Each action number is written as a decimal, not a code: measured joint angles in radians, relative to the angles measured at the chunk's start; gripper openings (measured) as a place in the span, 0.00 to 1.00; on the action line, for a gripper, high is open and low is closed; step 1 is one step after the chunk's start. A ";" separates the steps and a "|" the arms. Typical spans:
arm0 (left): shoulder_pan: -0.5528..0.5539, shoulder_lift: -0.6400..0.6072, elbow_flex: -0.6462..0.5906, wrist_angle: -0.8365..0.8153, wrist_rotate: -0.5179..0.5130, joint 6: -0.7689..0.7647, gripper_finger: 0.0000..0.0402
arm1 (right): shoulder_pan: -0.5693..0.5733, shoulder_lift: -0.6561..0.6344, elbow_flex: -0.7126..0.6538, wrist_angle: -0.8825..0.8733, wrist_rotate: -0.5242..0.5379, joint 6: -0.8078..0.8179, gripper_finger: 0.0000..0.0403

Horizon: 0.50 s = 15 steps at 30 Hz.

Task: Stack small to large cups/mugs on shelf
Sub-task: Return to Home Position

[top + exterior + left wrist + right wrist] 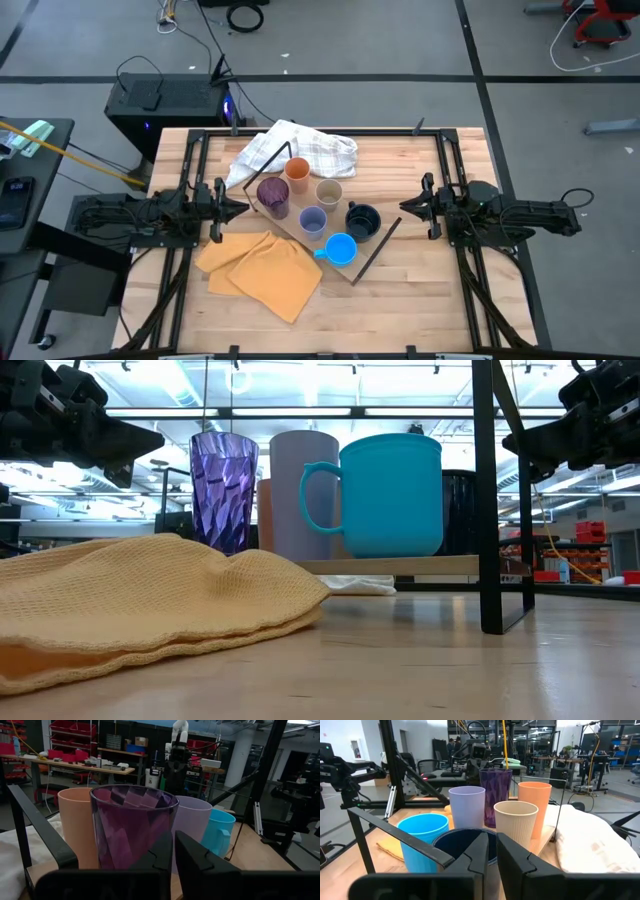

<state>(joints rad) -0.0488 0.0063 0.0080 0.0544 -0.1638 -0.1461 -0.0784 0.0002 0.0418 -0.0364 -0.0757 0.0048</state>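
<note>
Standing together on the shelf [420, 565], the six cups [312, 221] sit between the left gripper [235, 208] and right gripper [408, 205], both empty with fingers pressed together; any inward swing while retracting could clip the purple cup [273, 195], nearest the left, and topple it.

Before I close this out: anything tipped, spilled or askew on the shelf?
Nothing stands out. The purple cup, orange cup, tan cup, lavender cup, navy mug and blue mug all stand upright on the shelf. The yellow cloth and white cloth beside it lie rumpled. The left hand and right hand wait at the sides.
</note>
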 joint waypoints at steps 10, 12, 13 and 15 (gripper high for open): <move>0.000 0.000 0.000 0.000 0.000 0.000 0.09 | 0.000 0.000 0.000 0.000 0.000 0.000 0.11; 0.000 0.000 0.000 0.000 0.000 0.000 0.10 | 0.000 0.000 0.000 0.000 0.000 0.000 0.11; 0.000 0.000 0.000 0.000 0.000 0.000 0.10 | 0.000 0.000 0.000 0.000 0.000 0.000 0.11; 0.000 0.000 0.000 0.000 0.000 0.000 0.10 | 0.000 0.000 0.000 0.000 0.000 0.000 0.11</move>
<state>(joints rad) -0.0486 0.0063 0.0082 0.0544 -0.1638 -0.1463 -0.0784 0.0002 0.0418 -0.0364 -0.0757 0.0048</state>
